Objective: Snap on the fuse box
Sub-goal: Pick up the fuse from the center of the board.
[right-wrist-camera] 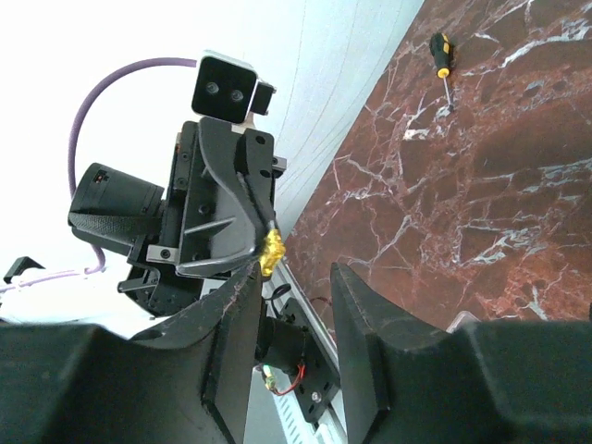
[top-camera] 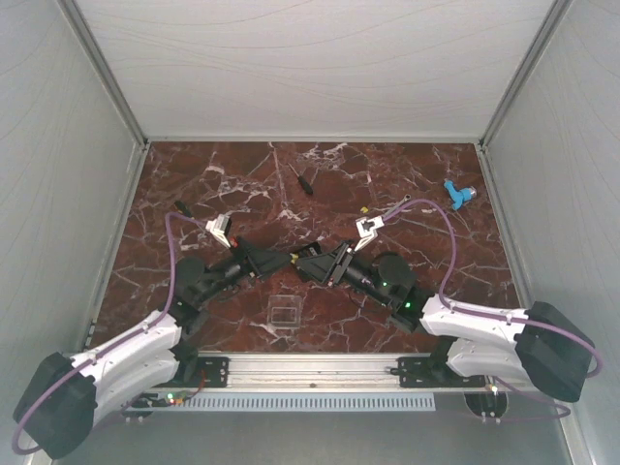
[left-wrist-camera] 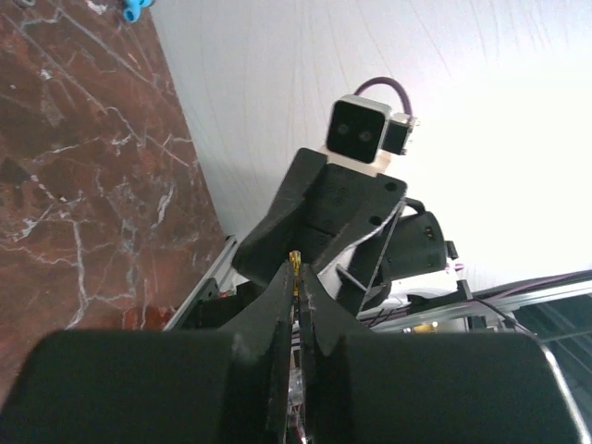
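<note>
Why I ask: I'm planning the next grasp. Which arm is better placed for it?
Right: the right gripper is part open and not yet holding anything; the left gripper is shut on a small yellow piece.

Red-brown white-veined marble tabletop (top-camera: pixel 320 184) between pale grey panel walls (top-camera: pixel 320 68).

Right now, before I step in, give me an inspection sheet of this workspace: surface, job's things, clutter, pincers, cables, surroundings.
Surface: veined red marble table.
Job's things: fuse box not made out in any view.
Clutter: screwdriver, blue piece and clear square lid, lying apart on the table.
Grippers: left pincer shut on a small yellow part; right pincer part open, that yellow part between its fingers, facing the left one.
Cables: purple cable looping off each wrist.
Surroundings: pale walls on three sides.
</note>
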Available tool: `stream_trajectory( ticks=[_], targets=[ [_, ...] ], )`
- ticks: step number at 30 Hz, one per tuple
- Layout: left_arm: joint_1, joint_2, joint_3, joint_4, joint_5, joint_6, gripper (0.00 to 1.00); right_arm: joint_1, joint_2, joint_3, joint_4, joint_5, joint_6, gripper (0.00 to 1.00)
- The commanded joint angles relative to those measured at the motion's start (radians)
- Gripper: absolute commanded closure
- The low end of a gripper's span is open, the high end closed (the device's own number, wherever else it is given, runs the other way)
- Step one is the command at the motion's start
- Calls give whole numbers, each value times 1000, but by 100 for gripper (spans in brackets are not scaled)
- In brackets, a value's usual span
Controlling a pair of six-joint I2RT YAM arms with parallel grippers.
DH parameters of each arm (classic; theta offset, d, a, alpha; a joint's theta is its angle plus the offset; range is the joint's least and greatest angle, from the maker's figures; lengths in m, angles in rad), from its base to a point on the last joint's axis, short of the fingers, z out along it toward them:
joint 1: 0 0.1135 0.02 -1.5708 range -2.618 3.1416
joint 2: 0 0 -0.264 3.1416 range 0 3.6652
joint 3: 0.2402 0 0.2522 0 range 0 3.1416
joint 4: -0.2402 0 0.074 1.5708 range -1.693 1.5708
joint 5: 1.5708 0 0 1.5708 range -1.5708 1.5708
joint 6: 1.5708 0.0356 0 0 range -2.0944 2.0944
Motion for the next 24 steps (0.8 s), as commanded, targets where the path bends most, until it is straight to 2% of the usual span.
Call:
stream_trajectory(
  ticks=[1, 11, 24],
  targets=[
    [-13, -12, -13, 154, -25, -48, 100, -5, 30, 22, 117, -11, 33, 67],
    [-21, 6, -29, 200, -20, -77, 100, -27, 50, 15, 183, -51, 50, 71],
    [-43, 53, -41, 272, -24, -101, 100, -48, 67, 21, 206, -96, 64, 86]
  ],
)
